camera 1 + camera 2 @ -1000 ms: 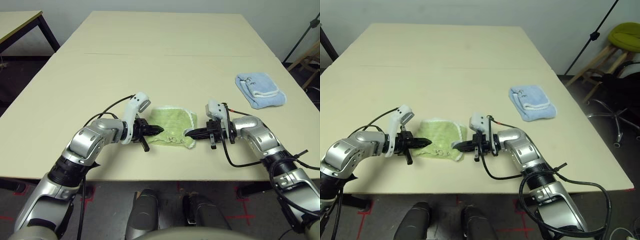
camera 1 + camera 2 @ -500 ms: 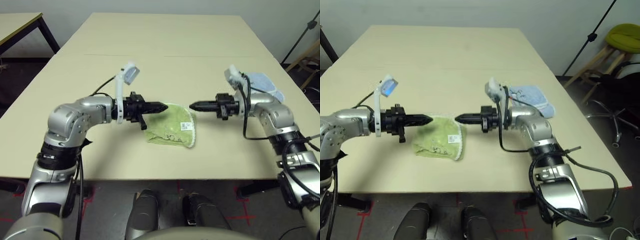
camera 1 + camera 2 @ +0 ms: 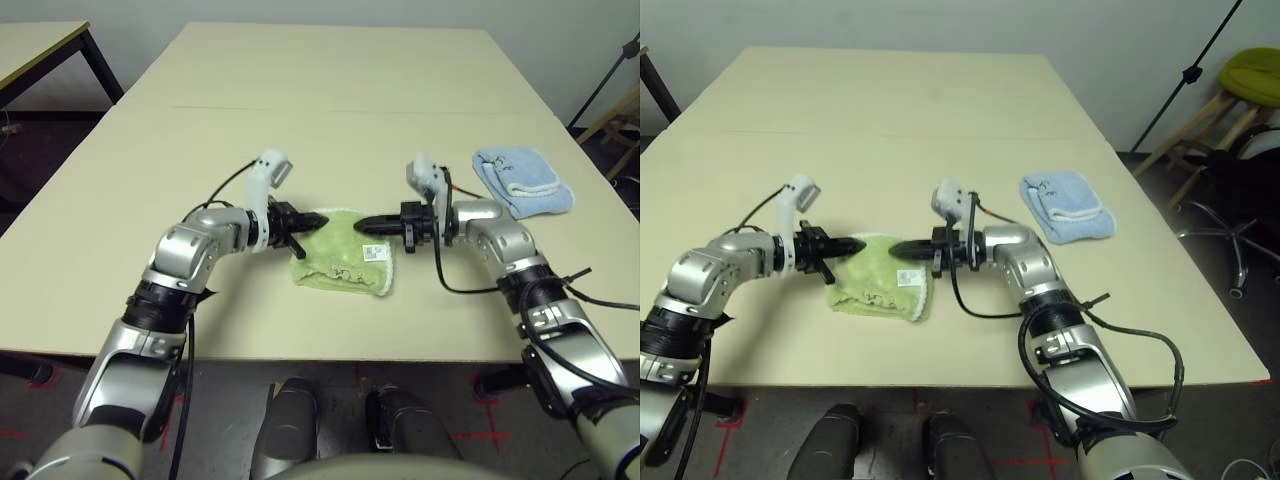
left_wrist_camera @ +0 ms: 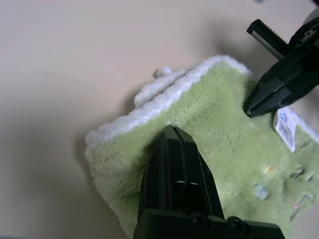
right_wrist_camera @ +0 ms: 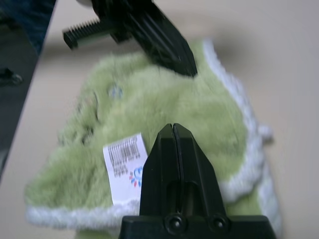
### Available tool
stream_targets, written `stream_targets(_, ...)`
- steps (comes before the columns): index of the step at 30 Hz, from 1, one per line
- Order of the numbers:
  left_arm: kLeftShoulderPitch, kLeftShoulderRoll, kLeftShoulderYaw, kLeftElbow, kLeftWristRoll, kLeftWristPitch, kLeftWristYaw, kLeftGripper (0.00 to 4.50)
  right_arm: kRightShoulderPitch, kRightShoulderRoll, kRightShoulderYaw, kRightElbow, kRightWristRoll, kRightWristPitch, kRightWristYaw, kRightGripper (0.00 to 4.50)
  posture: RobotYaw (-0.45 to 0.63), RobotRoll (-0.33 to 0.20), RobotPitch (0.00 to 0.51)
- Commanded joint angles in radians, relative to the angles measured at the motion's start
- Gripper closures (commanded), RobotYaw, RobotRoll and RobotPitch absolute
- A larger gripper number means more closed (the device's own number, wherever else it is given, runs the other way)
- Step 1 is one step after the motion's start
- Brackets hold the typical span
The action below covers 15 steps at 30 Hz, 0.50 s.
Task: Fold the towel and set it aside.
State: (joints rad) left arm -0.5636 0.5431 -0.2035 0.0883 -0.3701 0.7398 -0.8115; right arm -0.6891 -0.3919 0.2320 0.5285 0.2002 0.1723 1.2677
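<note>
One towel [image 3: 342,258] lay bunched on the table [image 3: 330,130], a light green terry piece with white edging, and it sat directly beneath and between the two grippers. Its near edge was a rumpled fold; a single white label [image 3: 374,253] with a printed barcode lay face up on the side under the right gripper, and a little dark embroidery showed on the green just short of that label.

The left gripper [image 3: 319,219] pointed across toward the other arm, its two black fingers pressed flat together with nothing between them. Its tip hung over the towel's far corner on that side (whether it actually touched the pile I could not tell). The right gripper [image 3: 364,226] faced it almost tip to tip, likewise pinched closed on nothing, poised above the towel's far edge close to the label. A small gap separated the two tips, with green cloth below it. In the left wrist view the white edging [image 4: 164,99] curled just ahead of the closed fingers.

Beyond the right arm, well apart from the grippers, lay one folded light-blue cloth [image 3: 523,180] with a white trim. Past both hands one thin seam [image 3: 300,109] crossed the tabletop.
</note>
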Motion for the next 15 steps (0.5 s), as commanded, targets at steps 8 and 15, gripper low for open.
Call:
stream_targets(8, 0.062, -0.013, -0.039, -0.003, 0.035, 0.010, -0.040, 4.50, 0.035, -0.018, 0.013, 0.076, -0.064, -0.079, 0.005, 4.46, 0.17, 0.000, 0.129)
stream_targets(15, 0.005, -0.016, 0.065, -0.063, -0.062, 0.136, -0.039, 4.50, -0.010, -0.022, -0.048, 0.017, 0.026, -0.003, 0.075, 4.46, 0.17, 0.000, 0.130)
